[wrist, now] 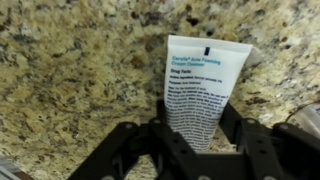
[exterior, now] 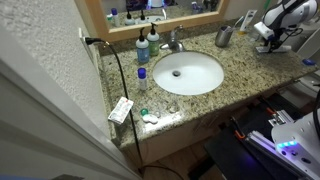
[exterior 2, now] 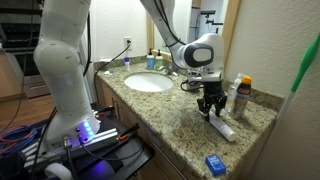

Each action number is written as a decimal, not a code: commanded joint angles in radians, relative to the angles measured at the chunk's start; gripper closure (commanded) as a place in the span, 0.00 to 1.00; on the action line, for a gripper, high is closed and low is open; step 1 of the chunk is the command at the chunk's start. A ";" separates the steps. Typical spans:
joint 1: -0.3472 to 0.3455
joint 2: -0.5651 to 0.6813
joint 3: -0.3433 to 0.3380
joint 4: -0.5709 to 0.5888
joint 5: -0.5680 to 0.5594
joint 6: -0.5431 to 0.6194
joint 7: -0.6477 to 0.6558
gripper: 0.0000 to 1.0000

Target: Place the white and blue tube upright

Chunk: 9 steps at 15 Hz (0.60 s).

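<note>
The white and blue tube point(wrist: 205, 75) lies flat on the speckled granite counter, printed side up. Its wide crimped end points away from the wrist camera. In an exterior view the tube point(exterior 2: 224, 129) lies near the counter's front right, pointing toward the edge. My gripper point(exterior 2: 210, 107) stands straight down over its near end. In the wrist view my gripper point(wrist: 194, 108) has one black finger on each side of the tube's narrower end. In an exterior view my gripper point(exterior: 268, 36) is at the far right of the counter, and the tube is visible there.
An oval sink point(exterior: 185, 72) with a faucet fills the counter's middle. A grey cup point(exterior: 224, 37) and bottles point(exterior 2: 240, 95) stand near the wall beside my gripper. A small blue item point(exterior 2: 215, 163) lies at the counter's front edge. A flat white box point(exterior: 121, 110) lies at the far end.
</note>
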 commanded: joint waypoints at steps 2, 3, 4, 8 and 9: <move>-0.067 0.021 0.072 0.021 0.064 -0.108 -0.132 0.77; -0.096 0.011 0.108 0.018 0.115 -0.121 -0.192 0.77; -0.115 0.008 0.128 0.021 0.157 -0.130 -0.234 0.77; -0.174 0.001 0.181 0.048 0.308 -0.216 -0.421 0.84; -0.184 -0.001 0.190 0.055 0.340 -0.243 -0.465 0.86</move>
